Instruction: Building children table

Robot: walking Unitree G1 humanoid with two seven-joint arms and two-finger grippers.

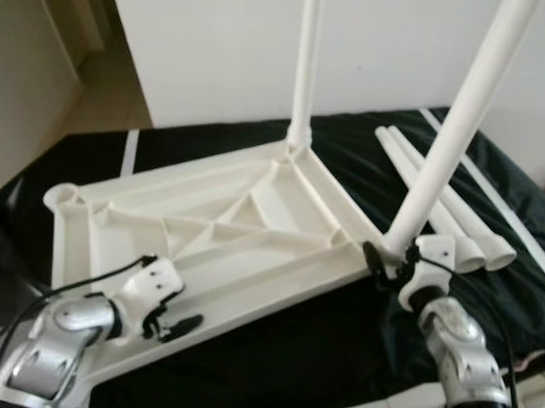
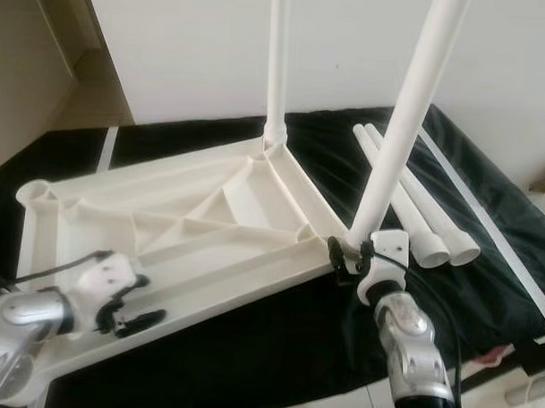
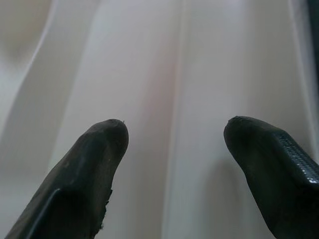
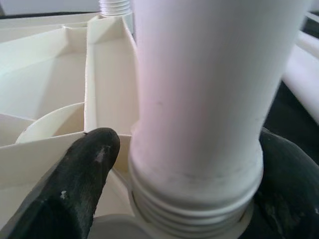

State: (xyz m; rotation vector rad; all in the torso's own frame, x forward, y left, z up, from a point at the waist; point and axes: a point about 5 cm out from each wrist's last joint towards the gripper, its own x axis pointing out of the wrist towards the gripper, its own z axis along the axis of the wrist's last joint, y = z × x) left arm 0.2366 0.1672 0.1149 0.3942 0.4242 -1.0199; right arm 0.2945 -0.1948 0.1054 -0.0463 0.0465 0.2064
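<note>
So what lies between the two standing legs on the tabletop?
In the eye views, one raised edge rib of the upturned tabletop runs from the far leg to the near leg, which stands between the right tool's open fingers.

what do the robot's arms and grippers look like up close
Both arms are silver metal with rounded, jointed segments. Each ends in a white plastic wrist housing carrying two long black fingers: the left gripper and right gripper. Thin black cables run loose along both forearms. In the left wrist view, the fingers have blunt rounded tips, one with a finely ribbed pad.
</note>
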